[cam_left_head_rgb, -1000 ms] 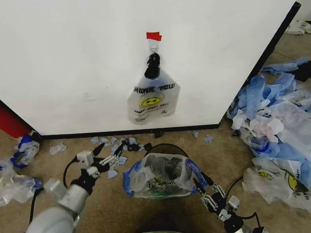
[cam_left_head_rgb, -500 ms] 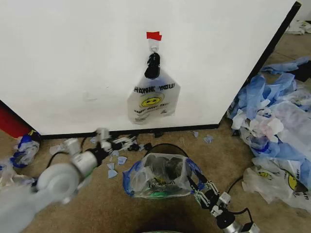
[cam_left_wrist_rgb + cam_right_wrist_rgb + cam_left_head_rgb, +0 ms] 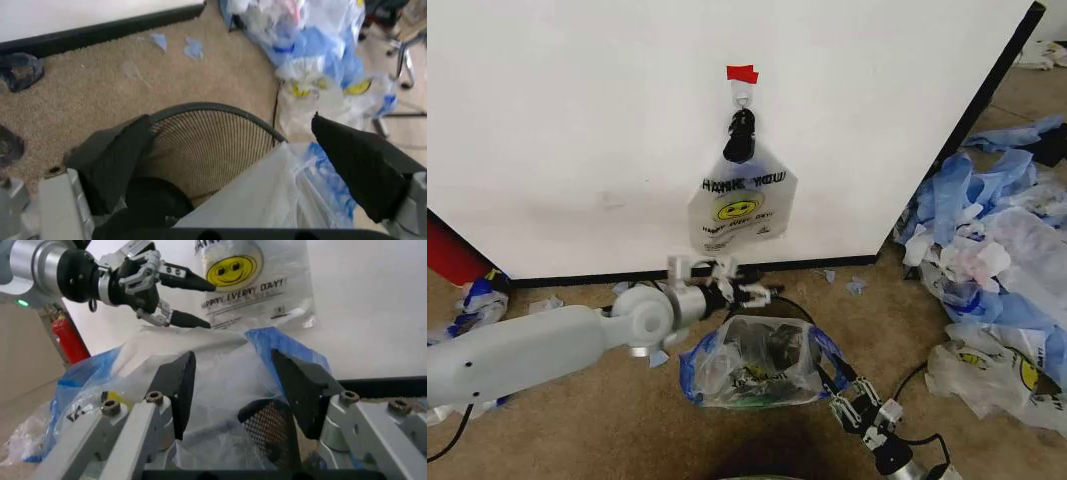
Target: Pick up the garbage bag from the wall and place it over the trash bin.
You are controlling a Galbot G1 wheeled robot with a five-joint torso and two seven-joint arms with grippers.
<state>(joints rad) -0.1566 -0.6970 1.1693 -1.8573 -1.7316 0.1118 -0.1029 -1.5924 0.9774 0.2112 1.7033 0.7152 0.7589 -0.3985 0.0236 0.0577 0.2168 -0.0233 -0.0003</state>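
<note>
With my left gripper (image 3: 749,292) fingers apart above the trash bin (image 3: 200,145) rim, I'd drop them onto the garbage bag (image 3: 752,362) edge there, right gripper (image 3: 864,407) spread alongside.

The head view looks down from above at the small round black mesh trash bin (image 3: 772,310); both wrist views sit close beside it (image 3: 213,145) (image 3: 270,432), the right facing the large plain white wall (image 3: 360,300).
</note>
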